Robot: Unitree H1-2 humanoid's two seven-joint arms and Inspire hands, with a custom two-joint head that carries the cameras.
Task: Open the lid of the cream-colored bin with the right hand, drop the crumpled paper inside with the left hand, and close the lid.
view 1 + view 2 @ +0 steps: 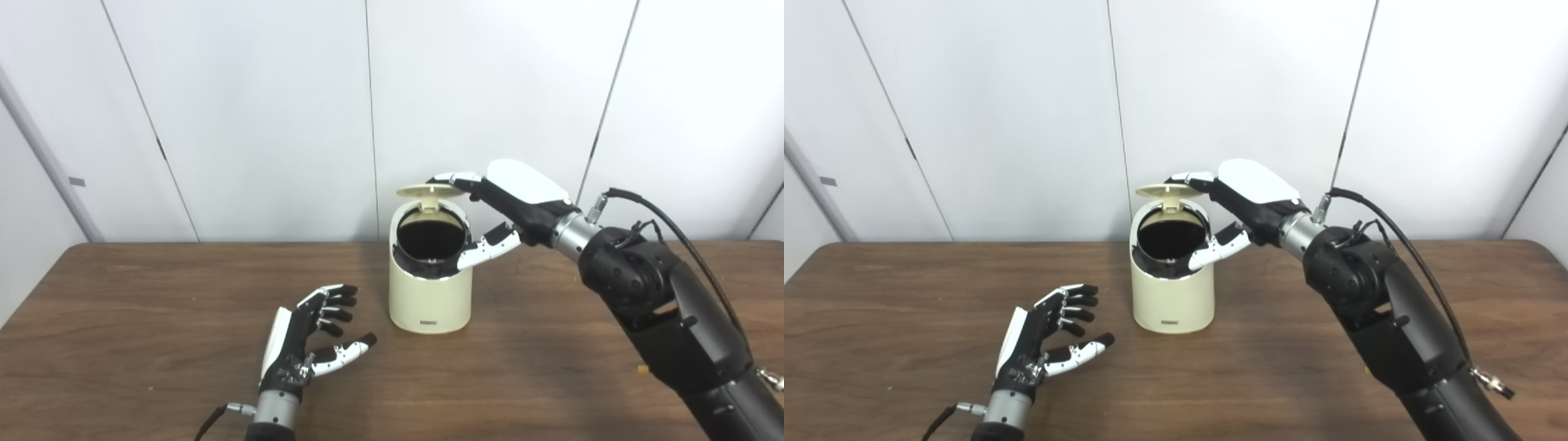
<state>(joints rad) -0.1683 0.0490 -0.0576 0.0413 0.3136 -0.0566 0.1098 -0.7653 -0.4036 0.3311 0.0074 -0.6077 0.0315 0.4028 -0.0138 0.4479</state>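
Note:
The cream-colored bin (429,300) stands upright at the middle of the table. Its lid (429,190) is flipped up above the dark round opening. My right hand (514,202) reaches in from the right, fingers lying on the lid's right edge and thumb spread below by the bin's rim, holding nothing. My left hand (306,337) is open and empty, palm turned right, low over the table to the left of and in front of the bin. No crumpled paper shows in either view; the bin's inside is too dark to see into.
The brown wooden table (153,318) runs the full width, with white wall panels behind it. A tiny yellowish speck (642,369) lies beside my right forearm.

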